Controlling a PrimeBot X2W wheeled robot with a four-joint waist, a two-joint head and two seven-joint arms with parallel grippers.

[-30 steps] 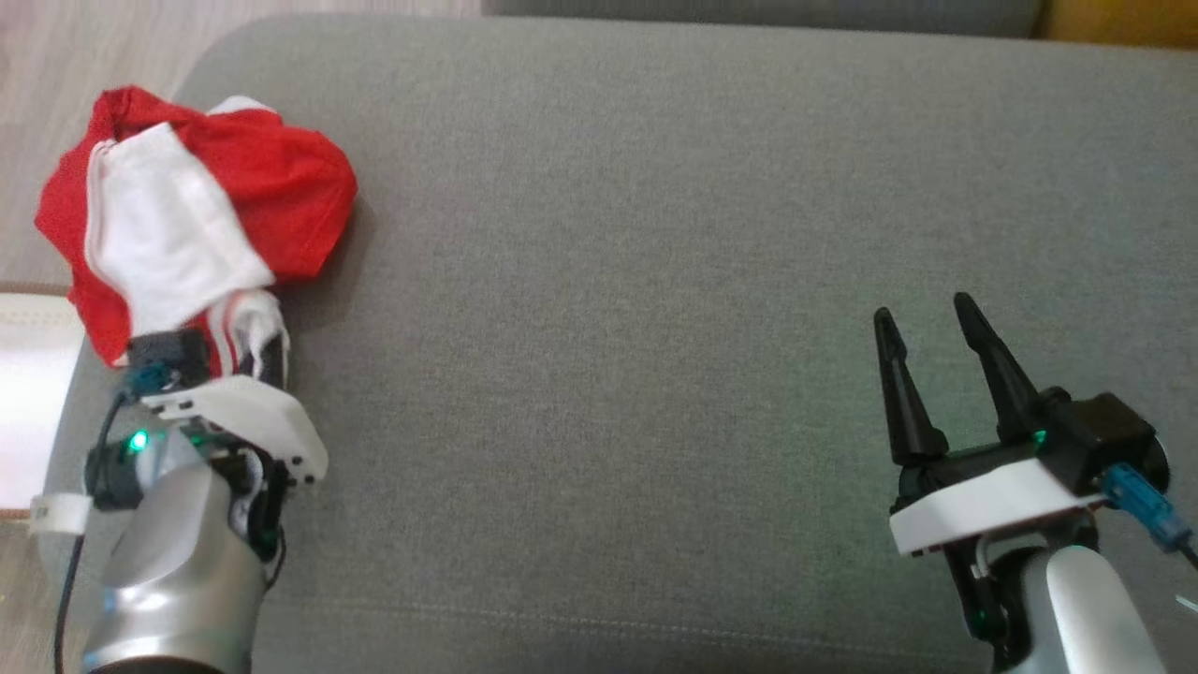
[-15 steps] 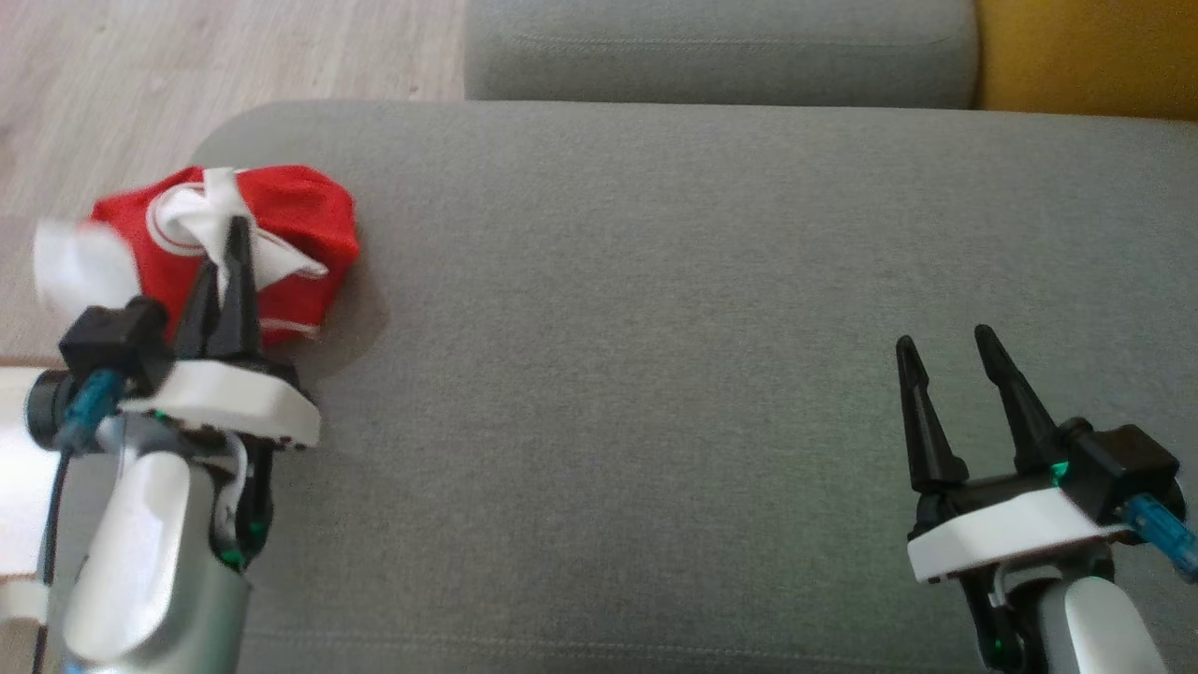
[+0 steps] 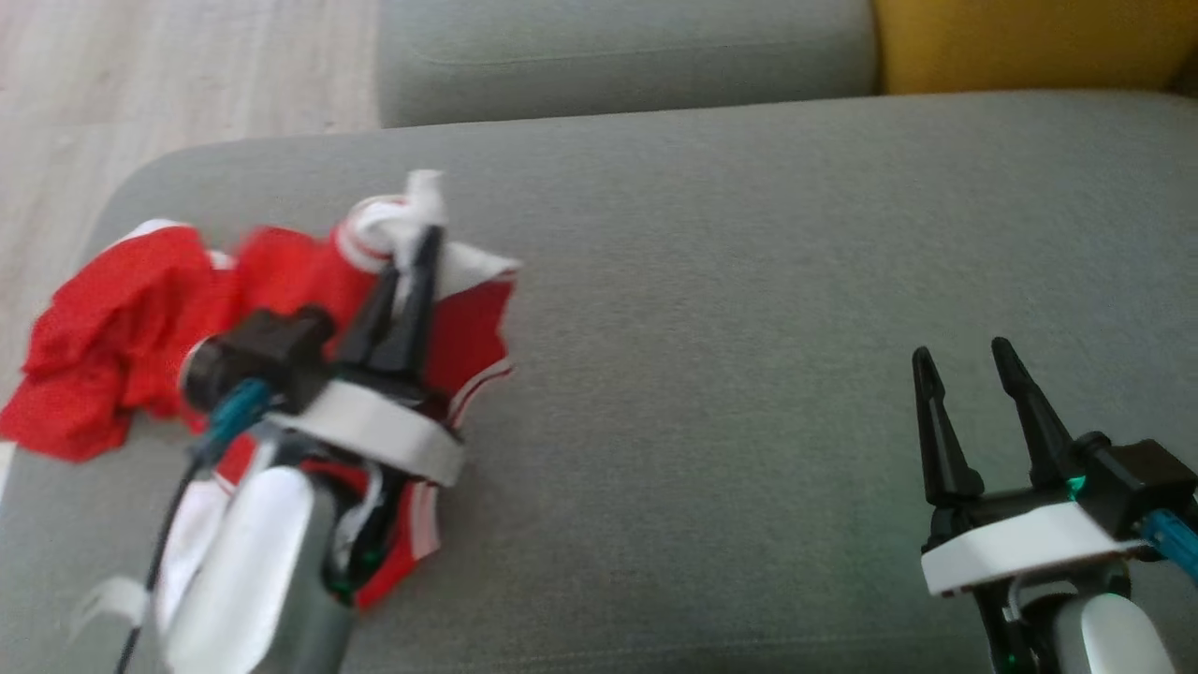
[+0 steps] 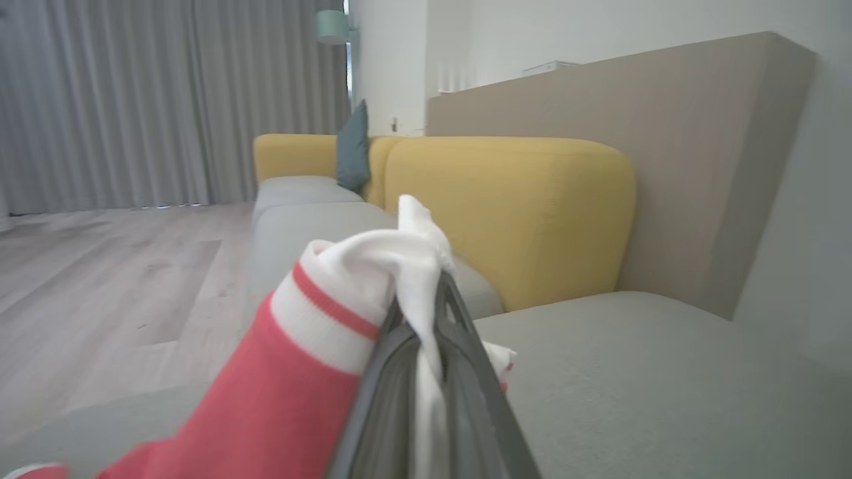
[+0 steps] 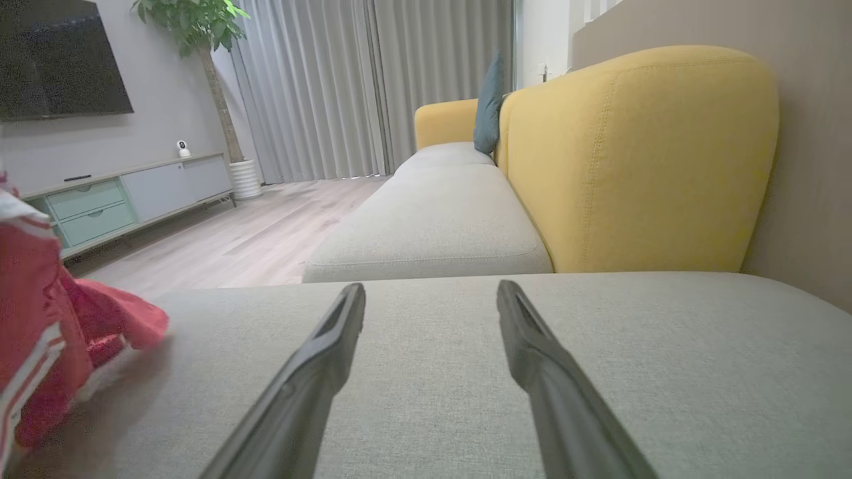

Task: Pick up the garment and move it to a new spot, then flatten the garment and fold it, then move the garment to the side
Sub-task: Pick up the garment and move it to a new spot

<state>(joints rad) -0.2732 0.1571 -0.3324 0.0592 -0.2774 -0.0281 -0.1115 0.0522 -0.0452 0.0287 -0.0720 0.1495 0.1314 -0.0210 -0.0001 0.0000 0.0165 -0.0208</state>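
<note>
Since a second ago the garment has been taken up. It was then a tight red and white bundle at the rounded corner of the sofa seat, with the left pincer just below it. Now a white fold with a red stripe is clamped between the closed fingers of this pincer. The cloth is drawn out in a long shape from the left edge of the frame toward the centre left. The head camera has also moved in this time, so a part of the shift in the picture is not a move of the cloth. It is judged that the first step, the carrying to a new spot, is under way and not yet finished.

The pinched fold sits at the fingertips, in the upper left part of the head view. The rest of the garment trails to the left of and below the pincer and is partly hidden under the wrist. The right pincer is held wide open and empty at the lower right, well apart from the garment.
</note>
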